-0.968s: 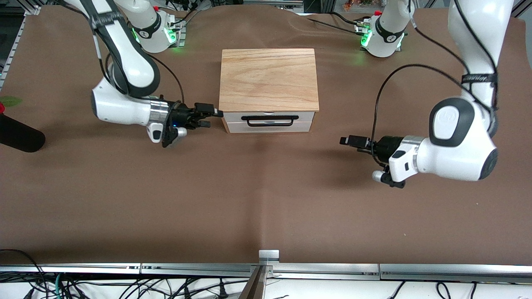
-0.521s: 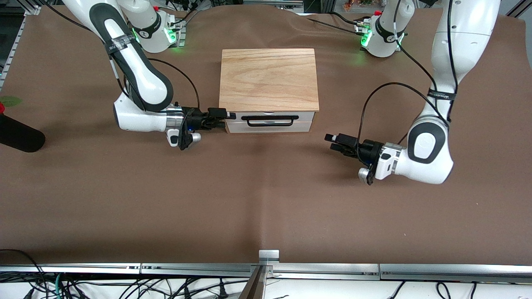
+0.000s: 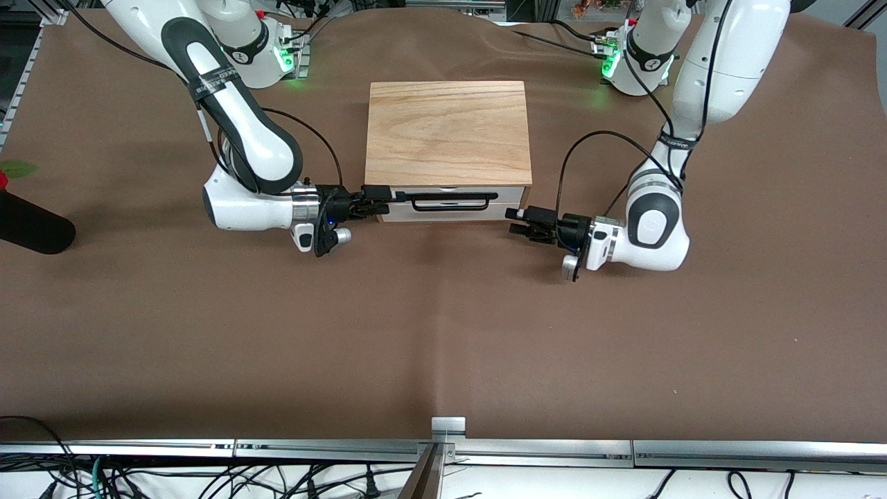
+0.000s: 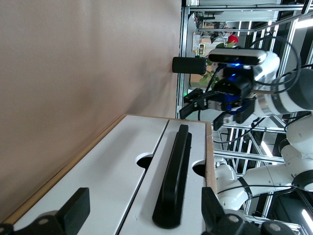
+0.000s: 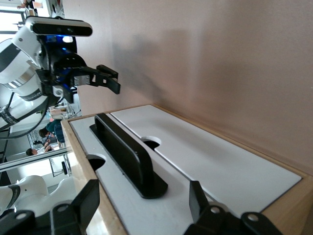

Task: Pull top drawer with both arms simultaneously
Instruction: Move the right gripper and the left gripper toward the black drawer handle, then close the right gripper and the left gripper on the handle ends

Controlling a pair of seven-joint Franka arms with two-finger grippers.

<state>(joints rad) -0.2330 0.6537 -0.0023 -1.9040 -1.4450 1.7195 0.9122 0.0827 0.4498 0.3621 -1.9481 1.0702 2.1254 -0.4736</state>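
Our right gripper [image 3: 385, 197] at the handle's [image 3: 454, 202] 9 o'clock end and left gripper [image 3: 514, 222] near 3 are both wide open and empty. We squeeze both, then pull the top drawer [image 3: 506, 195] evenly.

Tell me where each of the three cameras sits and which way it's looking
Front view: high across the table, facing both arms; left tool and right tool flank the box.
Left wrist view: on the left arm, looking along the top drawer handle; own fingers frame it, right tool opposite.
Right wrist view: on the right arm, mirrored; own fingers, left tool.
Both wrist views share the handle.
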